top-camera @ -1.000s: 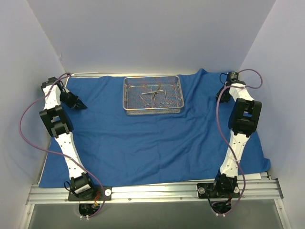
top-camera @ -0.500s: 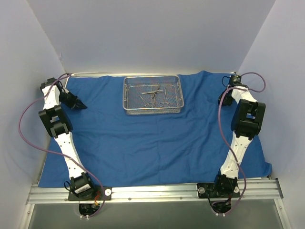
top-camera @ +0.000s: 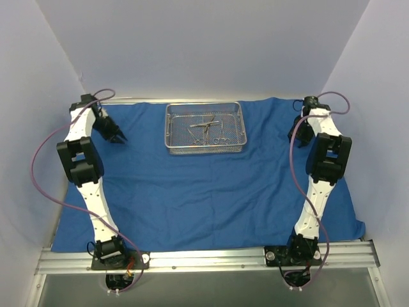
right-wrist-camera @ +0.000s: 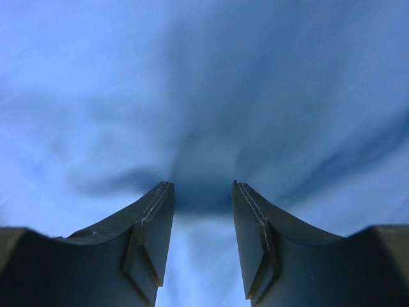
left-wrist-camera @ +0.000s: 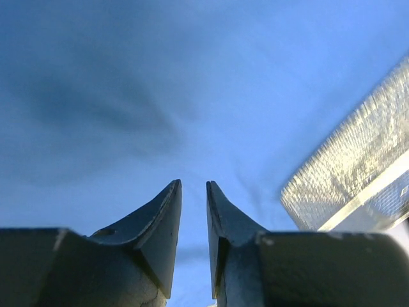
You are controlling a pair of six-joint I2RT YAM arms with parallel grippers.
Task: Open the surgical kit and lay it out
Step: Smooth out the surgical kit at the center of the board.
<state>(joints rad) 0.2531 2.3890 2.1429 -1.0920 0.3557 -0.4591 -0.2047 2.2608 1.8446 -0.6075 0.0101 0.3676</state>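
Observation:
The royal-blue cloth wrap [top-camera: 204, 192] lies spread flat over the table. The silver wire-mesh tray [top-camera: 172, 128] stands on it at the back centre, with several thin steel ring-handled instruments [top-camera: 208, 130] lying inside. My left gripper [top-camera: 119, 136] hangs low over the cloth, left of the tray. In the left wrist view its jaws [left-wrist-camera: 193, 184] stand a narrow gap apart with nothing between them, and the tray's corner [left-wrist-camera: 345, 185] shows at the right. My right gripper [top-camera: 295, 137] is over the cloth right of the tray, open and empty [right-wrist-camera: 203, 185].
Pale walls close in the table at the left, back and right. The cloth's far right corner [top-camera: 276, 100] bulges toward the back wall. A metal rail [top-camera: 204, 257] with both arm bases runs along the near edge.
My left arm has swung inward, carrying its gripper right and slightly back toward the tray. My right arm has shifted a little at the far right. The tray has not moved.

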